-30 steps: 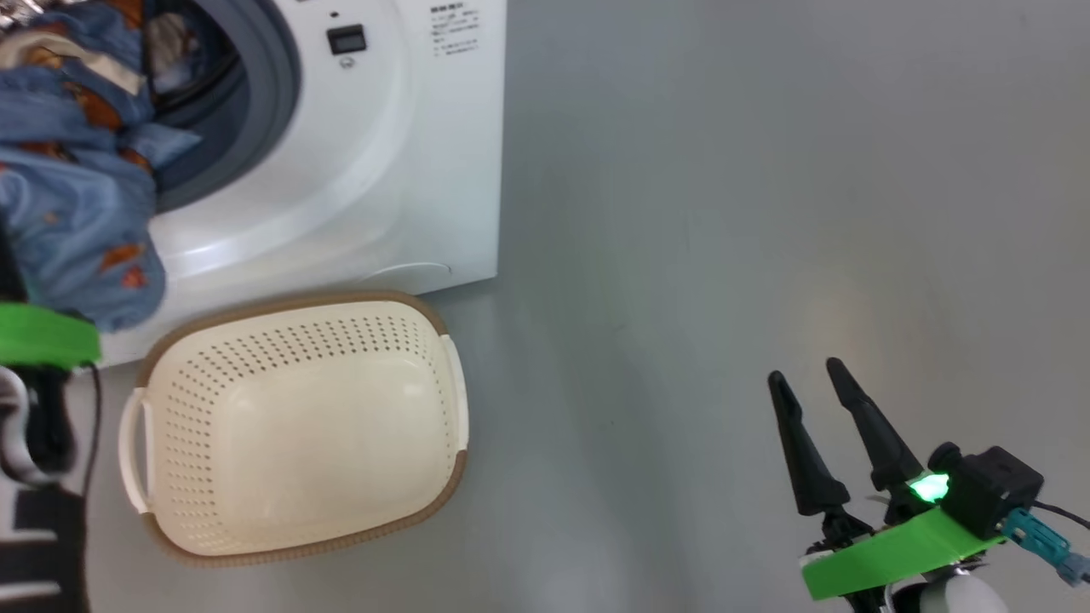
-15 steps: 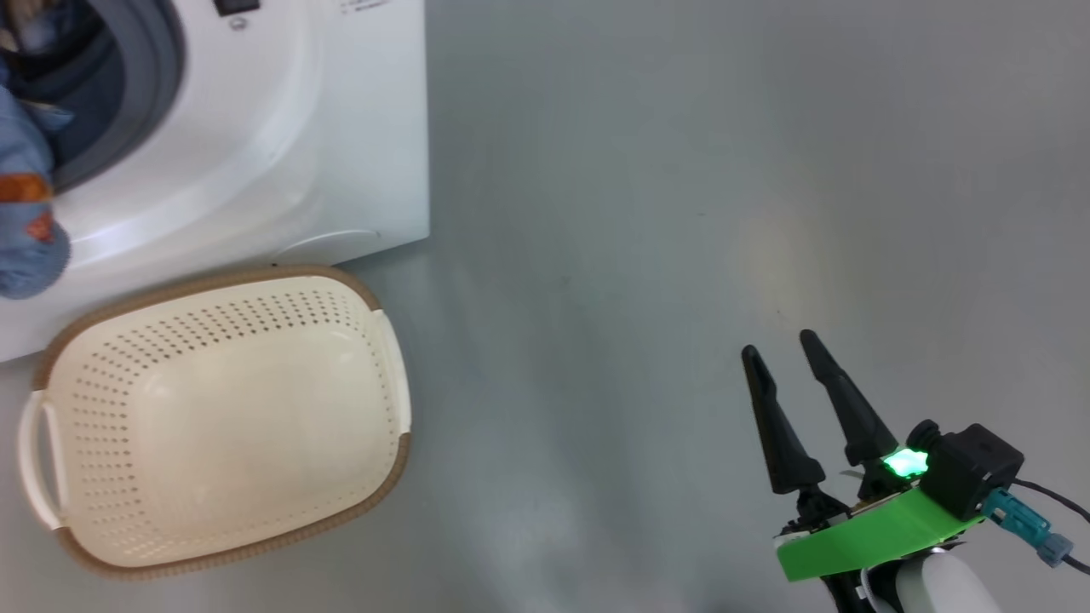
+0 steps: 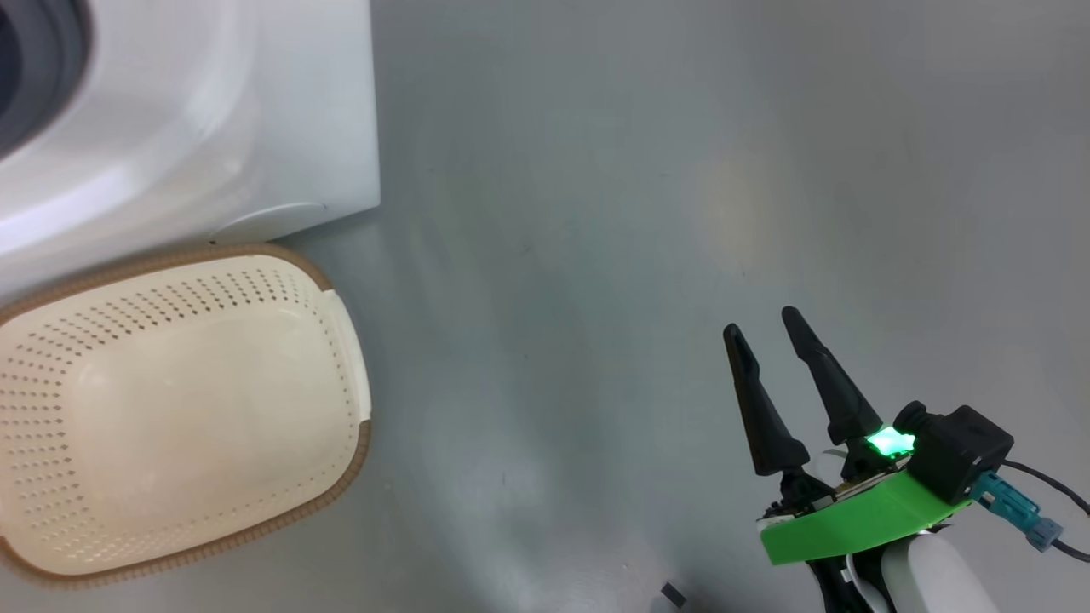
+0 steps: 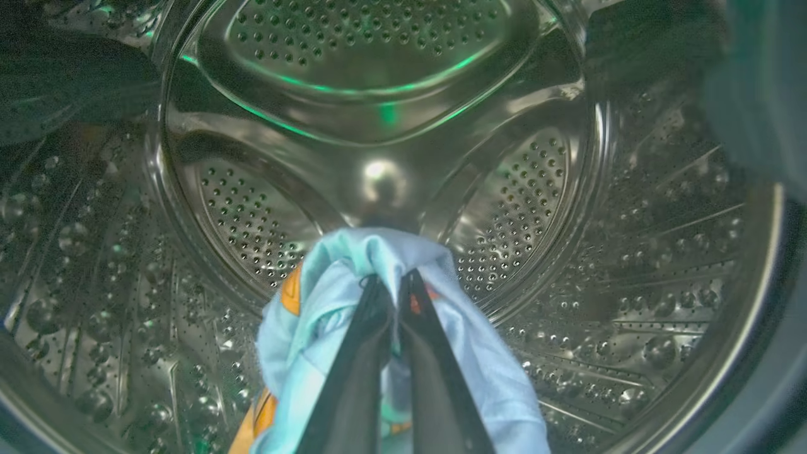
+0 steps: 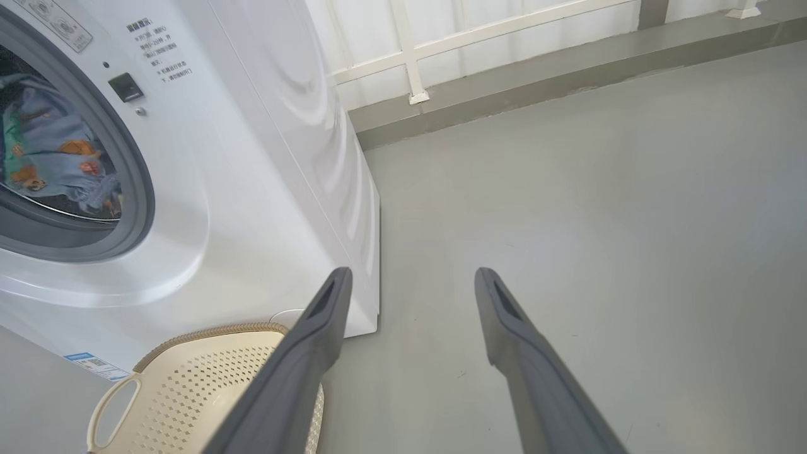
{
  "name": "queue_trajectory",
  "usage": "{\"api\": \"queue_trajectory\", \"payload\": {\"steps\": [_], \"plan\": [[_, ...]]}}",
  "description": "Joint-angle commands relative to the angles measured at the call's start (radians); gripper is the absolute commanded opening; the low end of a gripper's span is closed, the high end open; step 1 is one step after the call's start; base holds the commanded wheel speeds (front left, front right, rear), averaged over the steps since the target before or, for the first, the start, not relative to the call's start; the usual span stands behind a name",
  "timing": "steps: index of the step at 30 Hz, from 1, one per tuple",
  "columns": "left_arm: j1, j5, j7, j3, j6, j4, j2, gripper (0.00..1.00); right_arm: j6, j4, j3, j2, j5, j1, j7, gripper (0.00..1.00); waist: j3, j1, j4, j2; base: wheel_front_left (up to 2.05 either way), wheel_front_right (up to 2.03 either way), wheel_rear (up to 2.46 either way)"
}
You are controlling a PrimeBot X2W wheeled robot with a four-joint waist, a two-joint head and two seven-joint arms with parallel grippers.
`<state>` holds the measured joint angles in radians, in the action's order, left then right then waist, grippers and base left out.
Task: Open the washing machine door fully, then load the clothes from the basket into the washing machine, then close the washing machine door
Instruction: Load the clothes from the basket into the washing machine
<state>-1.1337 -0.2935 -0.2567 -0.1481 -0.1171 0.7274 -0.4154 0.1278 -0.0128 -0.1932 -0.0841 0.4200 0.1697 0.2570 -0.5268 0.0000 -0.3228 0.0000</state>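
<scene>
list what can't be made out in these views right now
Head view: the basket is cut off by the left edge; so is the washing machine's opening, in the top-left corner.
Left wrist view: the clothes' lower folds sit behind the shut left end effector and run off the bottom edge.
Right wrist view: the printed text on the machine is too small to read.

Location type: laundry area in a plain utility space. Indicators: a white front-loading washing machine (image 3: 255, 128) stands at 10 o'clock in the head view, directly on a bare grey floor (image 3: 639, 213). A perforated cream laundry basket (image 3: 153, 298) sits just beside it at 8 o'clock. Printed clothes (image 5: 57, 157) show inside the perforated steel drum (image 4: 378, 63). In the right wrist view, at 12 o'clock, a white railing (image 5: 410, 57) rises from a grey kerb (image 5: 536, 82).
</scene>
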Motion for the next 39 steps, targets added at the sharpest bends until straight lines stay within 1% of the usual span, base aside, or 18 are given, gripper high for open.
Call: {"api": "queue_trajectory", "payload": {"steps": [1,3,9,22,32,39], "plan": [[0.003,0.026,-0.005,-0.030,0.008,-0.020,-0.043,1.00,0.003,0.023,-0.030,0.002,-0.007,0.014,0.005,1.00,-0.011,0.0000,-0.009,0.0000,0.00,0.00,0.00],[0.016,0.049,-0.005,-0.050,0.012,-0.025,-0.036,1.00,0.003,0.022,-0.036,0.004,-0.006,0.016,0.005,1.00,-0.015,0.0000,-0.013,0.0000,0.00,0.00,0.00],[0.035,0.086,-0.005,-0.086,0.002,-0.014,-0.013,1.00,0.003,0.024,-0.035,0.010,-0.005,0.019,0.005,1.00,-0.029,0.0000,-0.010,0.0000,0.00,0.00,0.00],[0.086,0.113,-0.005,-0.142,-0.010,0.004,0.035,1.00,0.003,0.020,-0.035,0.015,-0.008,0.033,0.005,1.00,-0.026,0.0000,0.012,0.0000,0.00,0.00,0.00],[0.168,0.116,-0.005,-0.172,-0.013,-0.049,0.082,1.00,0.003,0.024,-0.025,0.015,-0.013,0.031,0.005,1.00,-0.026,0.0000,0.037,0.0000,0.00,0.00,0.00],[0.270,0.129,-0.005,-0.158,-0.013,-0.133,0.127,1.00,0.003,0.027,-0.005,0.008,-0.018,0.030,0.005,1.00,-0.023,0.0000,0.071,0.0000,0.00,0.00,0.00]]}}
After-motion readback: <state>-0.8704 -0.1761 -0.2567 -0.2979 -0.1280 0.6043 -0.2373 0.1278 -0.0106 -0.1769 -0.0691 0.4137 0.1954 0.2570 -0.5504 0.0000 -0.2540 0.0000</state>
